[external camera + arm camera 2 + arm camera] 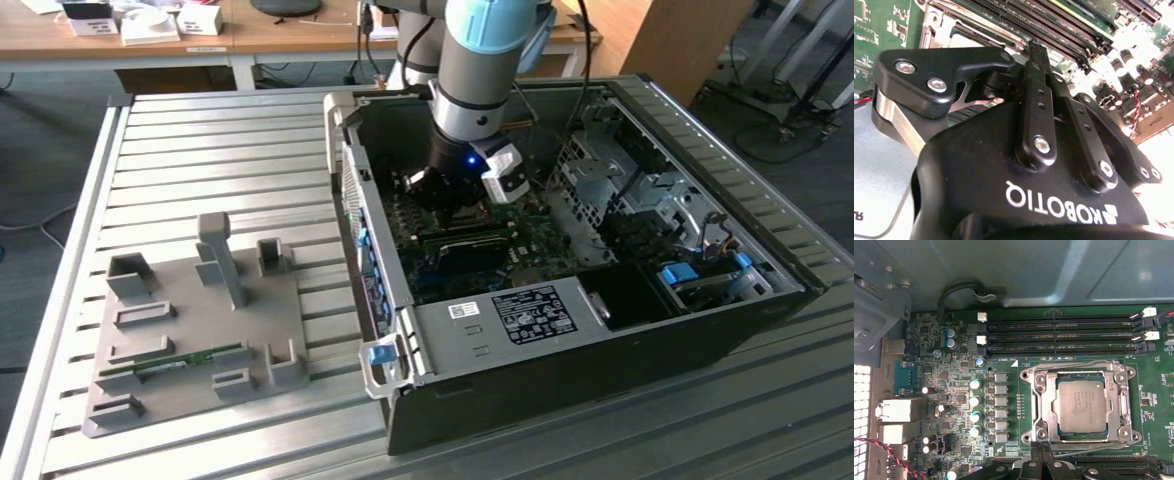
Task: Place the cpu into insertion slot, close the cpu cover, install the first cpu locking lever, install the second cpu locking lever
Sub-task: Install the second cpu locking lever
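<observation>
**CPU seated under its cover, gripper low beside the socket**

While the arm reaches down into the open computer case (pixel 747 330), its black gripper (pixel 447 195) hangs low over the green motherboard (pixel 534 245) in the exterior view. Matte black linkages fastened with bright round screws make up the gripper (pixel 1035 50) in the second wrist view, and its slim fingers (pixel 1036 75) sit pressed together, narrowing to a single thin tip with no gap and nothing between them. That tip comes down just beside the edge of the socket, close to a long black memory slot (pixel 1064 27).

Seen in the first wrist view, the cpu (pixel 1081 406) is a flat square with a dull silvery-grey metal top, lying in its socket on the board. Around it the cpu cover (pixel 1046 407), a thin brushed-metal frame with a large square window, lies flat, with the chip showing through the opening. Thin wire levers run along the frame's edges; whether they are latched I cannot tell. Rows of small round capacitors (pixel 975 401) with pale tops stand beside the socket.

On the ribbed metal table (pixel 200 150) lies a grey moulded fixture (pixel 200 330) with upright blocks, well apart from the case.
</observation>
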Controlling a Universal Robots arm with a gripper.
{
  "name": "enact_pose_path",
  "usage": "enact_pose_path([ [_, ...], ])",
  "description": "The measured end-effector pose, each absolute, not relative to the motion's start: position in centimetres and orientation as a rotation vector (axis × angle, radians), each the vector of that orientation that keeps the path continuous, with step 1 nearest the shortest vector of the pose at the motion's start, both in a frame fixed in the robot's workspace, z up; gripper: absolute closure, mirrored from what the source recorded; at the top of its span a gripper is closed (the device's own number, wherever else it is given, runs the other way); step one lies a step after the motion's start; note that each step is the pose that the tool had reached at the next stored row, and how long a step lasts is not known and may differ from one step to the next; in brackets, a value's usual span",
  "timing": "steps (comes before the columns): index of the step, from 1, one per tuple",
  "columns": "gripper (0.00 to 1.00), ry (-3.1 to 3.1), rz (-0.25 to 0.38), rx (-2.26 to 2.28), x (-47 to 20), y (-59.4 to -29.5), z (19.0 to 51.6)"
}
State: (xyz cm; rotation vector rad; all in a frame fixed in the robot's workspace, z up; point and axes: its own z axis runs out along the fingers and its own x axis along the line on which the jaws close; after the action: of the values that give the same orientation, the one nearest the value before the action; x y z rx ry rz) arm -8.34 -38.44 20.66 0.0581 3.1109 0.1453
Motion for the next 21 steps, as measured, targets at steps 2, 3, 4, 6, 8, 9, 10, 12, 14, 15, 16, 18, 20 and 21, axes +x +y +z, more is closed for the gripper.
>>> enact_pose_path([
  [2,0.89,3.111,0.147,0.058,-8.40,-38.46,20.58],
  [3,0.89,3.111,0.147,0.058,-8.42,-38.48,20.53],
  [4,0.89,3.111,0.147,0.058,-8.45,-38.50,20.49],
  [6,0.89,3.111,0.149,0.058,-8.51,-38.52,20.43],
  [8,0.89,3.111,0.150,0.058,-8.52,-38.52,20.43],
  [9,0.89,3.111,0.151,0.058,-8.52,-38.52,20.43],
  [10,0.89,3.111,0.151,0.058,-8.52,-38.52,20.43],
  [12,0.89,3.111,0.154,0.058,-8.55,-38.52,20.43],
  [14,0.89,3.111,0.156,0.058,-8.61,-38.52,20.42],
  [15,0.89,3.111,0.156,0.058,-8.64,-38.52,20.42],
  [16,0.89,3.111,0.157,0.058,-8.67,-38.52,20.42],
  [18,0.89,3.110,0.158,0.058,-8.75,-38.52,20.39],
  [20,0.89,3.110,0.158,0.058,-8.81,-38.52,20.36],
  [21,0.89,3.110,0.158,0.058,-8.83,-38.52,20.32],
])
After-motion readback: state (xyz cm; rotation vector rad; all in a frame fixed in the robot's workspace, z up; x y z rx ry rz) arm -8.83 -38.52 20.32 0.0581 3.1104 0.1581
